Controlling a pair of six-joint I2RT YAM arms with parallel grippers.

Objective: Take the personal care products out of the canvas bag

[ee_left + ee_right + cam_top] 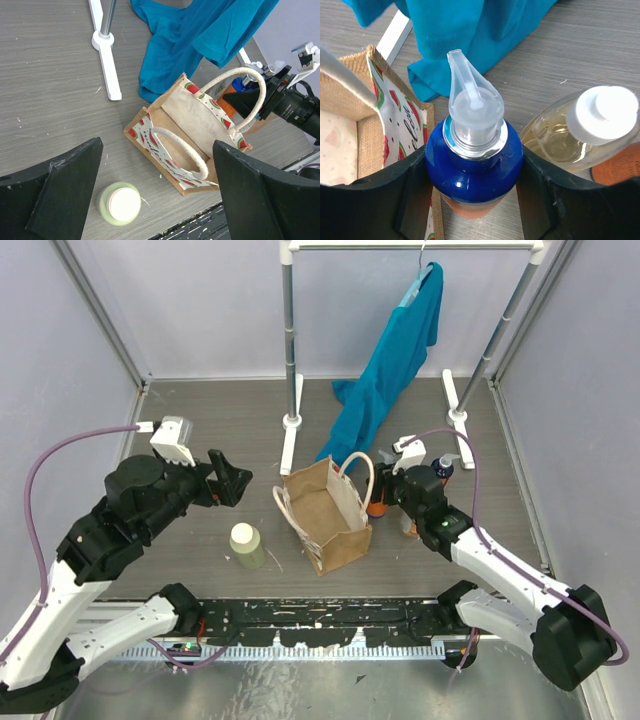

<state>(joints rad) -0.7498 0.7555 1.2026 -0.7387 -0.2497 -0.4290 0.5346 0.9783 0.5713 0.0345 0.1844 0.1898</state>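
The blue pump bottle (474, 165) fills my right wrist view. My right hand (475, 197) is closed on its round shoulder, one finger pressed against each side, just under the silver collar. I'd guess that's the grip because the pump head is too slippery and wobbly to hold, while the shoulder is wide and firm. I can't tell if the bottle's base is on the table (200, 420) or just off it.

It's outside the bag (395, 125), whose watermelon-lined wall sits right beside it at 9 o'clock. At 2 o'clock, nearly touching it, is a clear bottle (555, 137) with a white cap, and there's something orange at the edge by 4 o'clock that I can't make out.

My left hand (228, 472) is spread wide with nothing in it, hanging above the table. From its camera the bag is dead ahead at 12 to 1 o'clock, mouth up and handles arched. What I can see of the inside looks bare, though the far corner is hidden. The green bottle (120, 204) stands upright at 7 o'clock, close to the bag but apart from it. My guess is the left hand is parked open like that to steady the bag if needed.

The teal cloth (390, 370) behind isn't part of the job.
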